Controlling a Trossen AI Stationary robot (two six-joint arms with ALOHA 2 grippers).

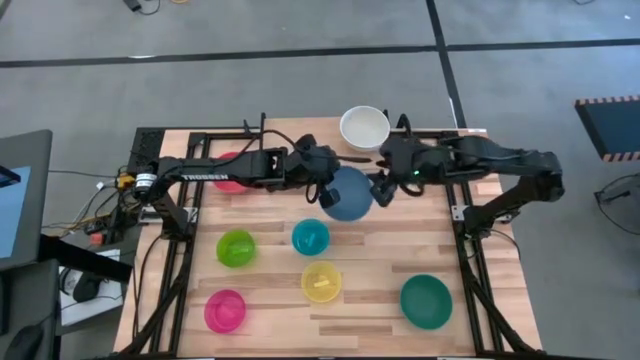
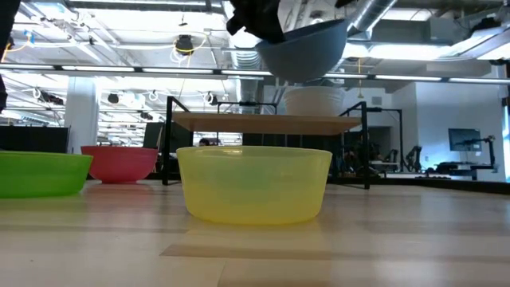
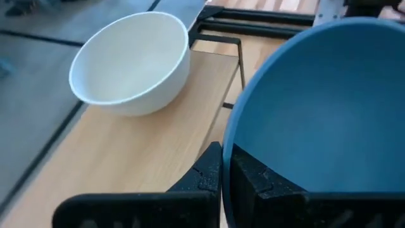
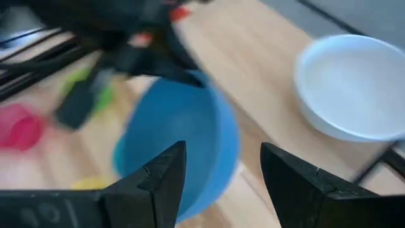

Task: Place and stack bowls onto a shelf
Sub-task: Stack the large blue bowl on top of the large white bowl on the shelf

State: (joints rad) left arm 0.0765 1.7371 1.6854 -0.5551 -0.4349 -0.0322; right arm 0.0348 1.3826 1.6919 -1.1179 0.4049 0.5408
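Observation:
My left gripper [image 1: 328, 192] is shut on the blue bowl [image 1: 351, 194], which hangs in the air above the shelf [image 2: 267, 123] in the low view [image 2: 307, 48]. The white bowl [image 1: 364, 127] sits upright by its base on the shelf's light plank [image 3: 145, 145]. My right gripper [image 1: 384, 190] is open beside the blue bowl's right side; in the right wrist view the bowl [image 4: 183, 139] shows just beyond its spread fingers [image 4: 221, 171]. The red bowl [image 1: 232, 172] is partly hidden under the left arm. My left gripper pinches the blue bowl's rim [image 3: 226, 166] on the side toward the table's left, one finger [image 3: 253, 180] inside the bowl and one [image 3: 205, 177] outside. It comes at a slant from the left. The bowl is lifted clear and tilted, its opening facing up and toward the left.
On the table's near half stand the lime green bowl [image 1: 236, 248], cyan bowl [image 1: 310, 237], yellow bowl [image 1: 321, 282], pink bowl [image 1: 225, 311] and teal bowl [image 1: 426, 301]. Black frame rails [image 1: 165, 215] run along both table sides. Plank room shows beside the white bowl.

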